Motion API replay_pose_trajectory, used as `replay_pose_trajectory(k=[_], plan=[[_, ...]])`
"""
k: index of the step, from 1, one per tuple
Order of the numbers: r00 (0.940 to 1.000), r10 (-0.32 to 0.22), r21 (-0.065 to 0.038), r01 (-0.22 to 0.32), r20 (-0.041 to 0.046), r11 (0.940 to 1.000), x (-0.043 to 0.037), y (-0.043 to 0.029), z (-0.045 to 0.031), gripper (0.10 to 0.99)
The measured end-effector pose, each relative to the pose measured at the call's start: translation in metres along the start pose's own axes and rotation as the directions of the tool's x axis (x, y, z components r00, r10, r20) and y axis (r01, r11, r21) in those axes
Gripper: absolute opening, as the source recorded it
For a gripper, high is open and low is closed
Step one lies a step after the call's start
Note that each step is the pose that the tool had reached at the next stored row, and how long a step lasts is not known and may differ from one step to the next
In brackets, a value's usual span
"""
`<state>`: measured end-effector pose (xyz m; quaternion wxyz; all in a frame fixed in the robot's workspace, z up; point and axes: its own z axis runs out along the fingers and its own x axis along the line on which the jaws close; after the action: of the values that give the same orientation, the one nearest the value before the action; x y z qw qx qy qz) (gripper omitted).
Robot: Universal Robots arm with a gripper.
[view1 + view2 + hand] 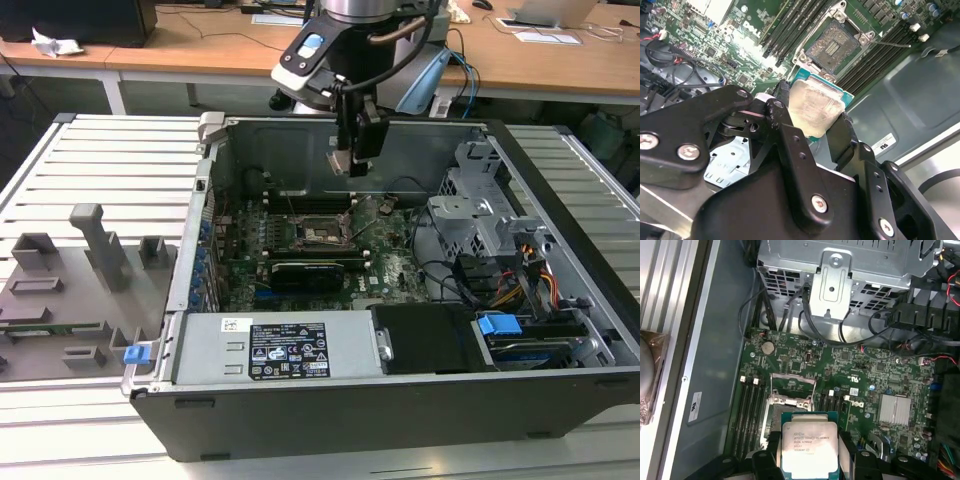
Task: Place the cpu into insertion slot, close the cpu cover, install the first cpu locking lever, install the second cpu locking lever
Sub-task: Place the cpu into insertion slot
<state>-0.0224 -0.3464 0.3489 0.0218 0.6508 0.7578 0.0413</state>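
My gripper [347, 158] hangs above the motherboard inside the open computer case, shut on the cpu [339, 161]. In both wrist views the cpu [812, 107] [809, 444] sits flat between the two black fingers [781, 112], its silver-beige top showing. The insertion slot [322, 233] [834, 46] lies uncovered on the green board below, apart from the cpu, and its dark centre is bare. In the first wrist view the cpu hides part of the slot [781, 412]. The cpu cover [792, 384], a silver frame, stands lifted at the slot's edge. A thin lever rod [892, 44] juts from one corner.
Long black memory slots [790, 35] flank the socket. A metal drive cage [480, 215] with cables [520, 275] fills the exterior view's right. The power supply [275, 350] lies along the front. A grey fixture tray [70, 290] rests outside the case on the exterior view's left.
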Motion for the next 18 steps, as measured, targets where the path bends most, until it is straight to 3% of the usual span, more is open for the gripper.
replay_pose_trajectory(k=[5,10,18], plan=[[0.9987,0.05,-0.001,-0.05,0.0047,0.9988,0.0,-0.0001,0.0017,0.541],[0.9922,0.124,-0.003,-0.124,0.0112,0.9923,-0.0001,-0.0005,0.0051,0.541],[0.9908,0.135,-0.004,-0.135,0.0123,0.9909,0.0003,-0.0035,0.0102,0.541]])
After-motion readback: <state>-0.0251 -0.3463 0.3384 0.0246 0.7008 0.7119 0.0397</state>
